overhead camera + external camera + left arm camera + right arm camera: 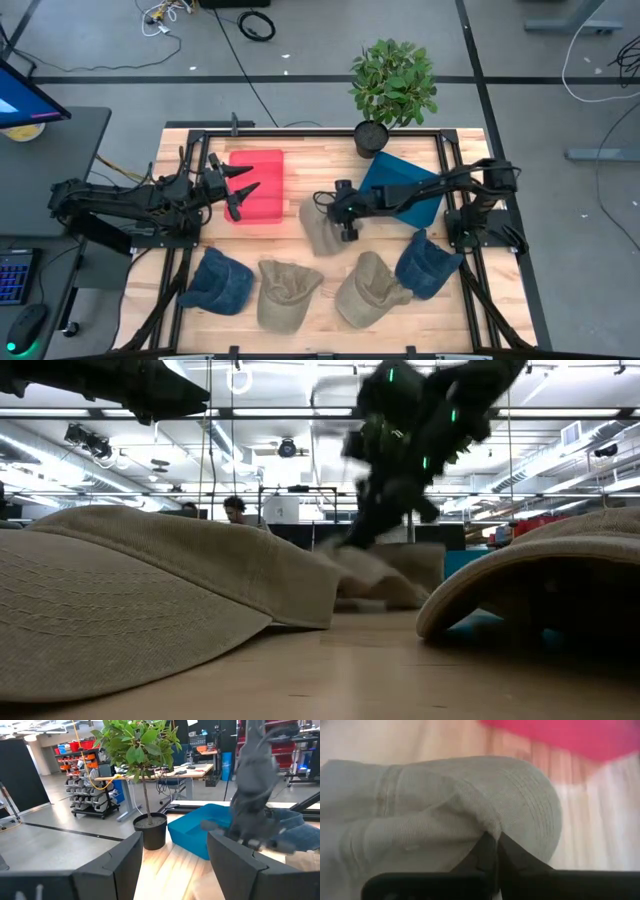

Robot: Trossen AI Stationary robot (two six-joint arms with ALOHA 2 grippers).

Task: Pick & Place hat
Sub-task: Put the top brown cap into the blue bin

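Note:
A tan hat (318, 228) lies at the table's middle, just right of the red box (258, 186). My right gripper (343, 214) is shut on it; in the right wrist view the gripper (493, 842) meets puckered tan cloth, and the stitched brim (540, 805) curves beyond it. The low view shows this gripper (368, 532) drawing the hat's cloth up. My left gripper (240, 190) hangs open over the red box and touches nothing. A blue bin (405, 190) sits under the right arm. My right gripper pinches a raised fold of the tan hat's cloth (487, 826) between its two fingers, close to the brim. The fingers slant down from the table's right side. The cloth is drawn up into a peak at the fingers, and the hat's lower part (400, 595) rests on the table.
Along the near edge lie two blue hats (215, 282) (425, 265) and two tan hats (285, 292) (368, 290). A potted plant (392, 85) stands at the far edge beside the blue bin. Black frame rails (300, 132) run around the table.

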